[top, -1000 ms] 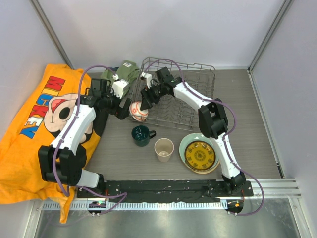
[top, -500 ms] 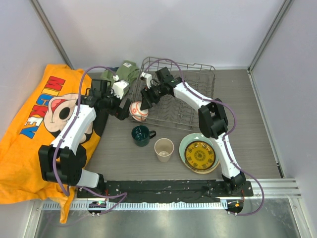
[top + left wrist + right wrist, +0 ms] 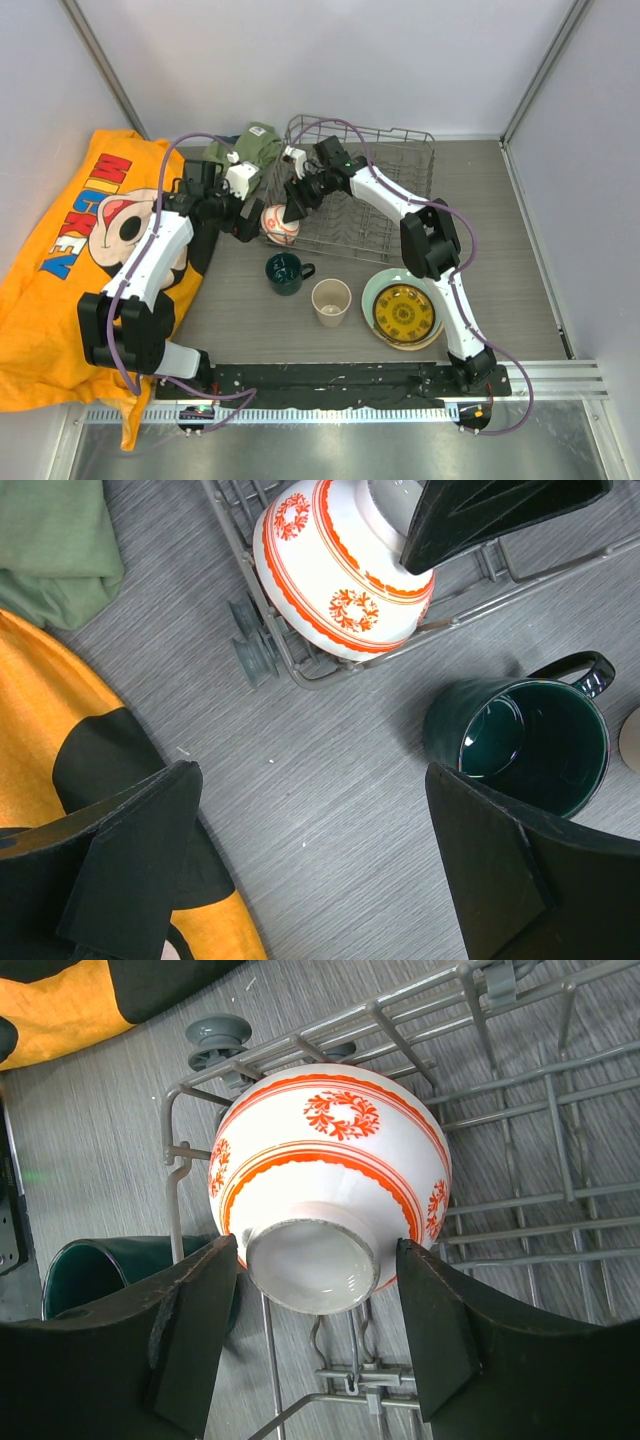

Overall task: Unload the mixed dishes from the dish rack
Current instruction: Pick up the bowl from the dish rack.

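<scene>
A white bowl with red-orange patterns [image 3: 280, 225] [image 3: 340, 570] [image 3: 330, 1160] lies tipped on the near left corner of the grey wire dish rack [image 3: 390, 200] [image 3: 520, 1220], foot toward the right wrist camera. My right gripper [image 3: 293, 212] [image 3: 317, 1245] is open, its fingers close on either side of the bowl's foot. My left gripper [image 3: 245, 225] [image 3: 310, 775] hangs wide open over bare table left of the rack, holding nothing. On the table stand a dark teal mug [image 3: 286, 272] [image 3: 530, 745], a beige cup [image 3: 331, 300], and a small yellow plate [image 3: 404, 313] on a pale green plate [image 3: 372, 290].
An orange Mickey shirt [image 3: 70, 250] [image 3: 40, 730] covers the table's left side. A green cloth [image 3: 250, 145] [image 3: 50, 540] is bunched by the rack's far left corner. Walls close in on three sides.
The right fingers have drawn slightly closer around the bowl's foot. Both arms and the dishes stay where they were.
</scene>
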